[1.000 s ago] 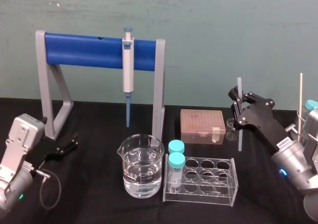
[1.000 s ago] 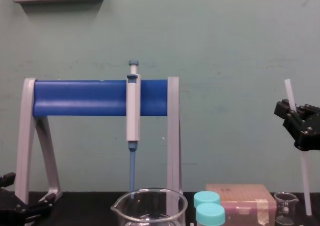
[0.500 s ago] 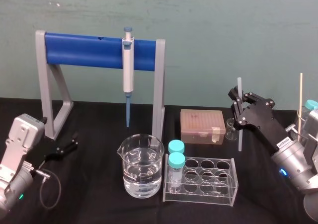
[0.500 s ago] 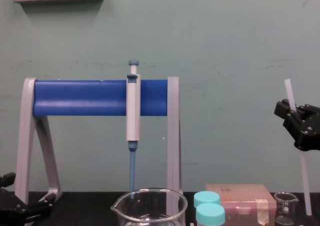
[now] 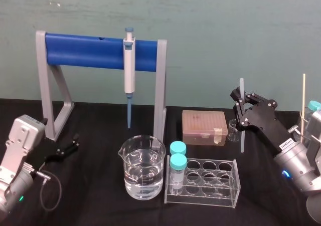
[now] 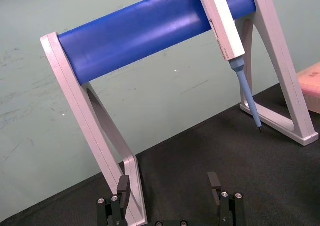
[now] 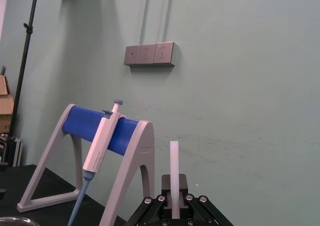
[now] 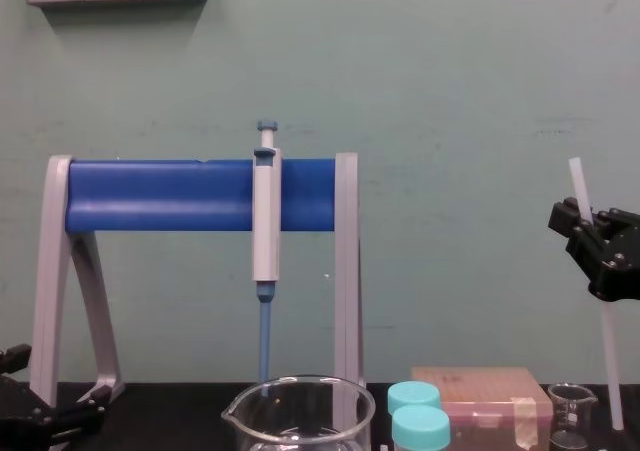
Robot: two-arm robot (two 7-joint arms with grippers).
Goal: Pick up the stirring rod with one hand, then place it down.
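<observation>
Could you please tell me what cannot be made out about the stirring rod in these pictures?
Head view: whether the stirring rod's lower tip touches the table, too small to tell.
Right wrist view: the rod's lower part, hidden behind the right pincer gripping it.
Chest view: the right pincer's rear, cut off by the right edge.
The left pincer sits parked, open, low on the left.

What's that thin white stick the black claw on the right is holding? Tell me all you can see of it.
The stirring rod is a long, thin, straight stick, translucent white. It stands nearly upright, top leaning slightly left in the chest view. The right gripper is shut on its upper half. Its lower end hangs beside the small beaker; whether it touches the table is unclear.
</observation>
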